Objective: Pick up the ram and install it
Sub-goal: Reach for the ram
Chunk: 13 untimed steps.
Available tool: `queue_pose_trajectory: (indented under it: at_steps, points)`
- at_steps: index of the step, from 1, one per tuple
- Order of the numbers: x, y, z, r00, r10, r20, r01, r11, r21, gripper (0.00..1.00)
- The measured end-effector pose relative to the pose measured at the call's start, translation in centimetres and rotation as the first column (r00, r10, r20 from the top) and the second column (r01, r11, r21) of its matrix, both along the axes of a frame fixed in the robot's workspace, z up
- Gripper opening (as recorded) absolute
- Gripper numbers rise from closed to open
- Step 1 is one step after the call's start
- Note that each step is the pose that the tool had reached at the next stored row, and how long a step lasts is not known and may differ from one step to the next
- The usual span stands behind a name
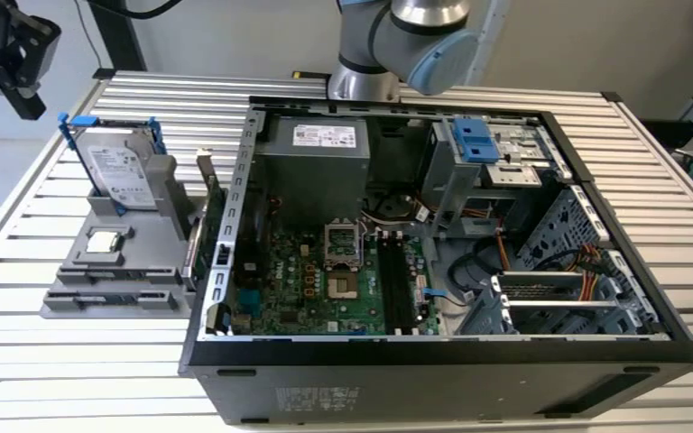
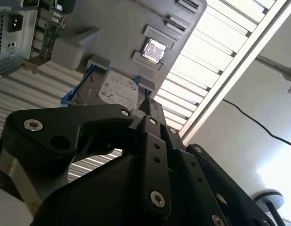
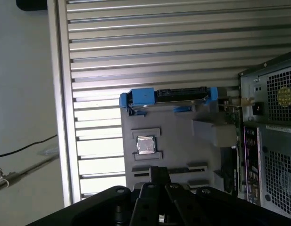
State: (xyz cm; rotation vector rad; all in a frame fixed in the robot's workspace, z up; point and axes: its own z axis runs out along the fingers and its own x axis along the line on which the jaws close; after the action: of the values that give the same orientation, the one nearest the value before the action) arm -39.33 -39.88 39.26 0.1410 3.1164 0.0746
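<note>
Robotics lab: slatted metal bench (image 1: 69, 361), opened computer case (image 1: 443, 392), robot arm (image 1: 410, 45).

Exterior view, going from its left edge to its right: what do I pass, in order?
Gripper → hard drive with blue rails → expansion card, standing on edge in the gray holder → processor socket → memory slots → metal drive cage.
</note>
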Motion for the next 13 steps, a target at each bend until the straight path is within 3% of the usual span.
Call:
queue_pose_trajectory:
  at_steps: [6, 13]
  points:
    - [-0.35, 0.0, 0.0, 1.0, 0.0, 0.0001, 0.0, 1.0, 0.0001, 0.0]
    - [1.27, -0.06, -0.02, 1.0, 0.007, -0.0014, -0.007, 1.0, 0.0002, 0.0]
